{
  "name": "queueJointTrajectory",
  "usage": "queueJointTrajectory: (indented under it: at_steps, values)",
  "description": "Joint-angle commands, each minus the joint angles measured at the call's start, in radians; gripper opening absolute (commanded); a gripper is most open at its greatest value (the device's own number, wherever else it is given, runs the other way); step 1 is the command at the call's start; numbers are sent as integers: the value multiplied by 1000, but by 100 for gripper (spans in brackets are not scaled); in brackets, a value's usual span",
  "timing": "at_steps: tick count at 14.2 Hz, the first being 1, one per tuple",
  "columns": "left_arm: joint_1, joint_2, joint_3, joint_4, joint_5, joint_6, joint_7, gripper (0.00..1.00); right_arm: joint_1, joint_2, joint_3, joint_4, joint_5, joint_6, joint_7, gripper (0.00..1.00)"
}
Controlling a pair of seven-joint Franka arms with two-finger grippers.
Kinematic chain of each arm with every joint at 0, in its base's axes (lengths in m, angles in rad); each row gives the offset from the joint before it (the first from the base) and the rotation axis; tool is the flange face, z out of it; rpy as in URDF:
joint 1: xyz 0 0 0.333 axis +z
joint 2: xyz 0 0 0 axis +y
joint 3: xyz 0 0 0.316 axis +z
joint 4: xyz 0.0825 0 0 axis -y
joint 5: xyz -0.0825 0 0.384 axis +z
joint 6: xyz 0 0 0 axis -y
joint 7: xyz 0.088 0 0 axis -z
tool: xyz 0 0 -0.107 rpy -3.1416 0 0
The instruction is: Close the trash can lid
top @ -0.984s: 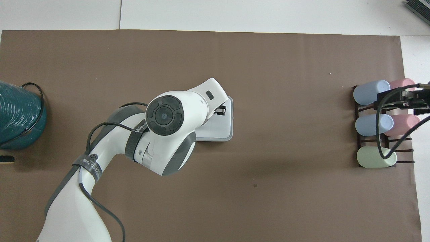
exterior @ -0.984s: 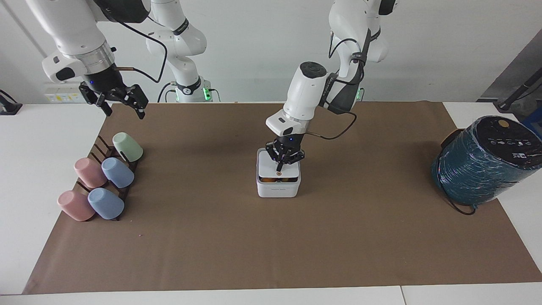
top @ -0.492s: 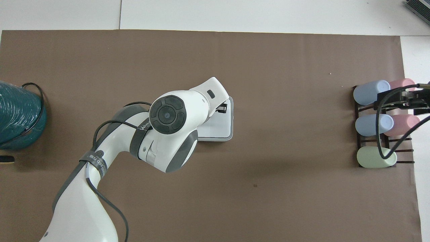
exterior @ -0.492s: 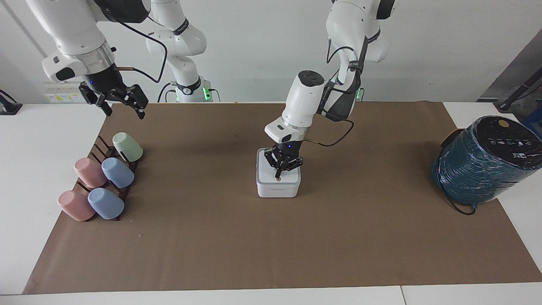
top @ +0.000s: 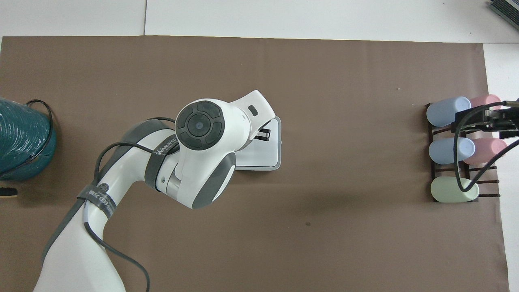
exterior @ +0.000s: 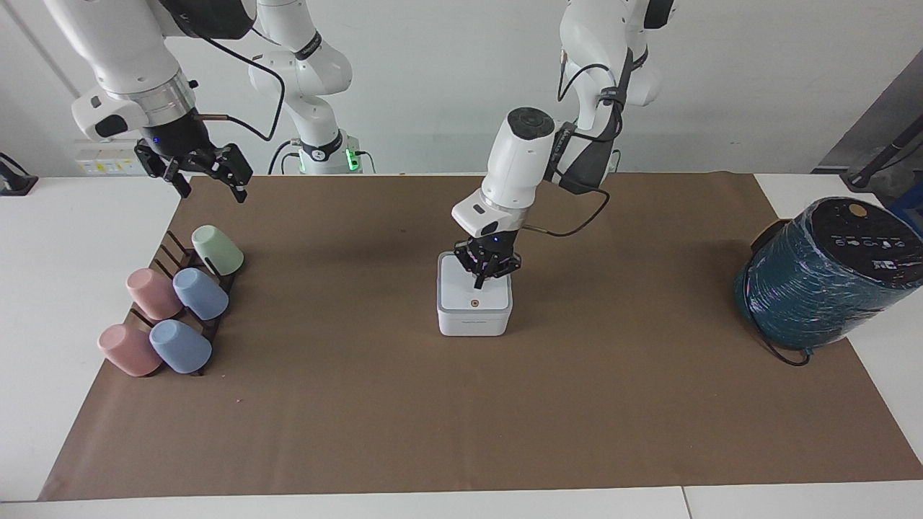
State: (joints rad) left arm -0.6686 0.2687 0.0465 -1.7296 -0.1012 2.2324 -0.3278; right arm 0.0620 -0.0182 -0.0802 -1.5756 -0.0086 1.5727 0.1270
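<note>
The small white trash can (exterior: 474, 317) stands mid-table on the brown mat. Its square white lid (exterior: 469, 295) with an orange dot lies flat and shut on it; the lid also shows in the overhead view (top: 269, 152), partly hidden by the arm. My left gripper (exterior: 482, 282) hovers just above the lid, fingers together, holding nothing. My right gripper (exterior: 210, 184) is open in the air over the mat's corner at the right arm's end, near the cup rack, and waits.
A rack (exterior: 180, 288) of pastel cups (exterior: 205, 292) sits at the right arm's end of the table. A large teal plastic-wrapped cylinder (exterior: 822, 277) with a black cable stands at the left arm's end. The brown mat (exterior: 461, 418) covers most of the table.
The lid went from slightly ajar, with orange contents showing, to fully shut as my left gripper pressed it down. The gripper has since risen a little off the lid. The right arm stayed still.
</note>
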Motion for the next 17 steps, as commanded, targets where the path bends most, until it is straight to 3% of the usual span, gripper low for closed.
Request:
queueJointTrajectory:
  at_steps: [1, 2, 6, 11, 17]
  values:
    - [21, -86, 19, -15, 1, -147, 7, 70, -5, -26, 0, -30, -13, 7, -30, 100]
    - [26, -107, 44, -16, 1, -186, 10, 100, -5, -26, 0, -30, -13, 7, -30, 100]
    - [104, -195, 67, -19, 5, -321, 47, 100, -5, -26, 0, -30, -13, 7, -30, 100]
    - [263, -290, 68, -18, 6, -462, 235, 100, -5, -26, 0, -30, -13, 3, -30, 100]
    - [434, -336, 69, 5, 55, -550, 375, 100, -2, -26, 0, -30, -13, 7, -29, 100]
